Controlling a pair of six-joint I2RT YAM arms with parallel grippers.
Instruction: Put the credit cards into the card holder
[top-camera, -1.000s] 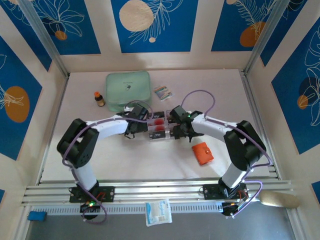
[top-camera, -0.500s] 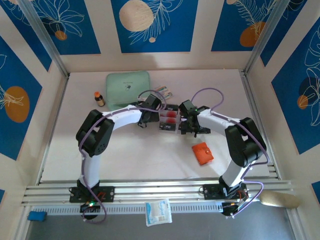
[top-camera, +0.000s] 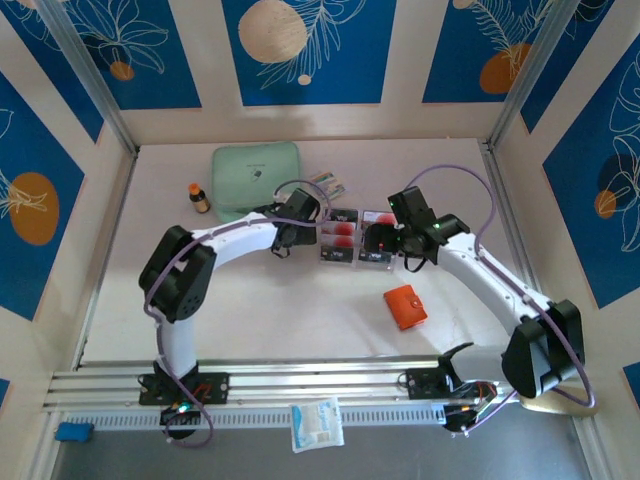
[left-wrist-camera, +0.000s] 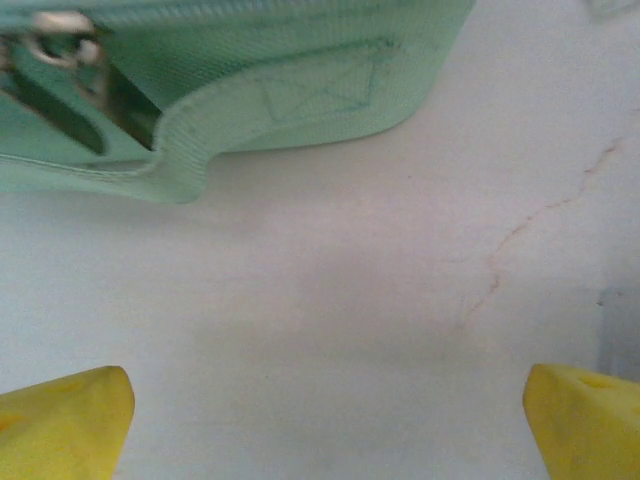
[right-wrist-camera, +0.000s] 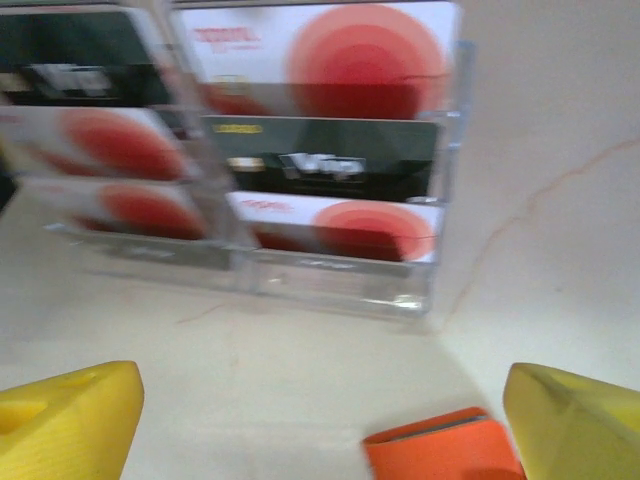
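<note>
The credit cards (top-camera: 342, 229) stand in two clear tiered racks mid-table; up close, white ones with red circles (right-wrist-camera: 370, 55) alternate with a black one (right-wrist-camera: 320, 160). The orange card holder (top-camera: 406, 306) lies folded nearer the front; its corner (right-wrist-camera: 445, 450) shows low between the right fingertips. My right gripper (top-camera: 388, 245) hovers open by the right rack (top-camera: 377, 243), holding nothing (right-wrist-camera: 320, 425). My left gripper (top-camera: 288, 232) is open and empty (left-wrist-camera: 325, 425) over bare table, just left of the racks.
A mint-green zip pouch (top-camera: 255, 180) lies at the back left, its corner (left-wrist-camera: 230, 80) ahead of the left fingers. A small brown bottle (top-camera: 199, 198) stands beside it, and a striped packet (top-camera: 325, 183) behind the racks. A white packet (top-camera: 317, 425) lies beyond the front rail.
The racks have shifted right and back, and now stand slightly apart. The right arm's elbow has swung far out to the right. The left arm reached right, and is still moving.
</note>
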